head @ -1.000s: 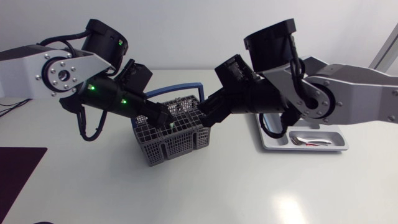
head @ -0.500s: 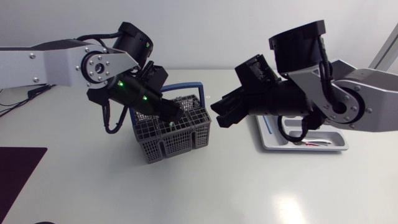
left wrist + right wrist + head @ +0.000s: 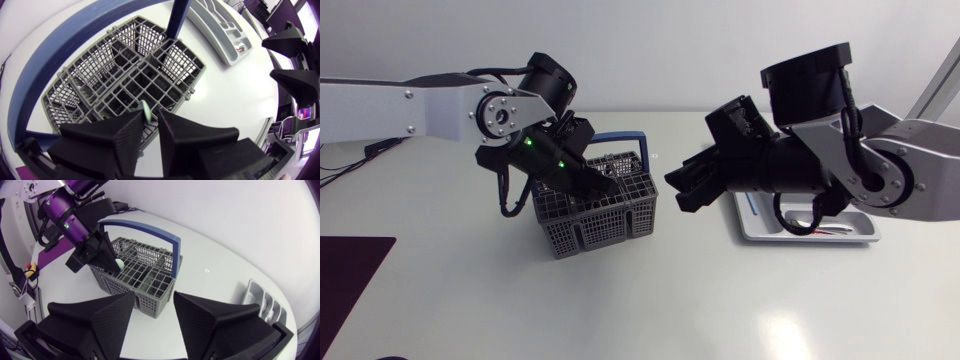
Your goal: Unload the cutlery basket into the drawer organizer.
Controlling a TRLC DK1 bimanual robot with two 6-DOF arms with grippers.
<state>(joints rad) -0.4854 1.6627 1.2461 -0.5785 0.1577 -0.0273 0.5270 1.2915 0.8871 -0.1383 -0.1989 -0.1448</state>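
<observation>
The grey cutlery basket point(image 3: 610, 218) with its blue handle point(image 3: 620, 138) stands at mid-table. My left gripper point(image 3: 605, 188) reaches down into it from the left. In the left wrist view, the left gripper point(image 3: 150, 116) is closing around a pale green cutlery handle point(image 3: 145, 110) that sticks up from a basket cell point(image 3: 90, 85). The right wrist view shows that same handle tip point(image 3: 119, 264) at the left gripper point(image 3: 114, 264). My right gripper point(image 3: 682, 190) hangs open and empty, right of the basket point(image 3: 150, 280). The grey drawer organizer point(image 3: 760, 232) lies at the right.
A few pieces of cutlery point(image 3: 815, 228) lie in the organizer, partly hidden under my right arm. The organizer's compartments point(image 3: 215, 20) show beyond the basket, and my right gripper point(image 3: 290, 60) hangs beside them. A dark mat point(image 3: 350, 275) lies at the table's left edge.
My left gripper has swung right over the basket, dipped in, and its fingers are closing around the green handle. My right gripper has drawn back to the right, away from the basket.
</observation>
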